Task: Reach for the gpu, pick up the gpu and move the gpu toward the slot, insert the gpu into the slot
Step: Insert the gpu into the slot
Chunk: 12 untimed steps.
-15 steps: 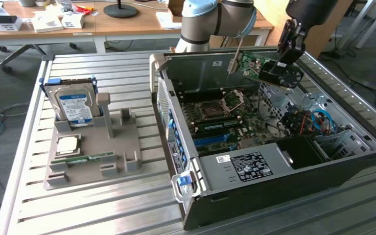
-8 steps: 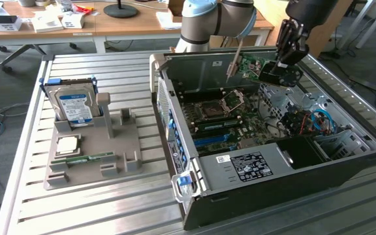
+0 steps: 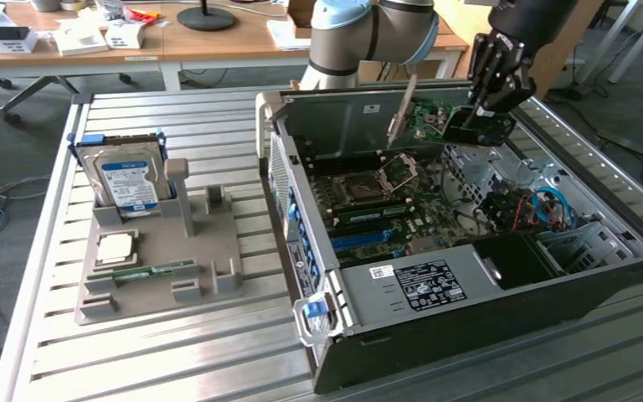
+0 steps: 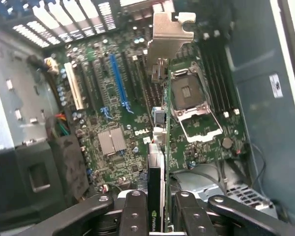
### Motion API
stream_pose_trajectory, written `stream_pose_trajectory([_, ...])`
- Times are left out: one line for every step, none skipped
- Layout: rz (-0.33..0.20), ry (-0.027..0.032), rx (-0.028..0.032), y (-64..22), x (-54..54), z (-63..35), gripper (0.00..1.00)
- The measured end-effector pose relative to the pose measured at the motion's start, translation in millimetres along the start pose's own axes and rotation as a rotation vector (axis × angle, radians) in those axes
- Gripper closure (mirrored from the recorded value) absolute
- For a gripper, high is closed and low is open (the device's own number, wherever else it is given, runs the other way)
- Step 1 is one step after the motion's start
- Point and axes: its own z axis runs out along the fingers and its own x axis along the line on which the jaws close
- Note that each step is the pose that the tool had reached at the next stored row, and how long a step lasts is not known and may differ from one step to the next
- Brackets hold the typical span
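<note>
My gripper (image 3: 461,126) hangs over the far end of the open computer case (image 3: 589,276), shut on the gpu (image 3: 424,117). The gpu is a green card held on edge, its silver bracket (image 3: 402,105) pointing toward the case's rear wall. In the wrist view the gpu (image 4: 156,172) appears edge-on between the two black fingers (image 4: 132,211), with its bracket (image 4: 169,32) far out ahead. It hovers above the motherboard (image 4: 113,142), apart from it. The blue slot (image 4: 119,83) lies beside the card's line, flanked by a white slot (image 4: 74,93) and black slots.
The CPU socket (image 3: 367,186) stands open with its metal frame raised. Blue cables (image 3: 547,205) and drive bays fill the case's right end. On the table's left a grey fixture (image 3: 215,243) holds a hard drive (image 3: 130,180), a processor chip (image 3: 117,247) and a memory stick (image 3: 143,272).
</note>
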Motion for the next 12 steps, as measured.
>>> stream_pose_trajectory([-0.018, 0.0007, -0.0003, 0.0, 0.0, 0.1, 0.74])
stream_pose_trajectory([-0.036, 0.0014, -0.0007, 0.0, 0.0, 0.2, 0.74])
stream_pose_trajectory([-0.054, 0.0021, -0.001, 0.0, 0.0, 0.2, 0.74])
stream_pose_trajectory([-0.072, 0.0027, -0.0014, 0.0, 0.0, 0.3, 0.74])
stream_pose_trajectory([-0.088, 0.0034, -0.0017, 0.0, 0.0, 0.4, 0.74])
stream_pose_trajectory([-0.102, 0.004, -0.002, 0.0, 0.0, 0.4, 0.74])
stream_pose_trajectory([-0.114, 0.0044, -0.0022, 0.0, 0.0, 0.5, 0.74])
stream_pose_trajectory([-0.121, 0.0046, -0.0023, 0.0, 0.0, 0.5, 0.74])
stream_pose_trajectory([-0.124, 0.0047, -0.0024, 0.0, 0.0, 0.6, 0.74])
stream_pose_trajectory([-0.124, 0.0047, -0.0024, 0.0, 0.0, 0.6, 0.74])
stream_pose_trajectory([-0.124, 0.0048, -0.0024, 0.0, 0.0, 0.6, 0.74])
stream_pose_trajectory([-0.124, 0.0047, -0.0024, 0.0, 0.0, 0.6, 0.74])
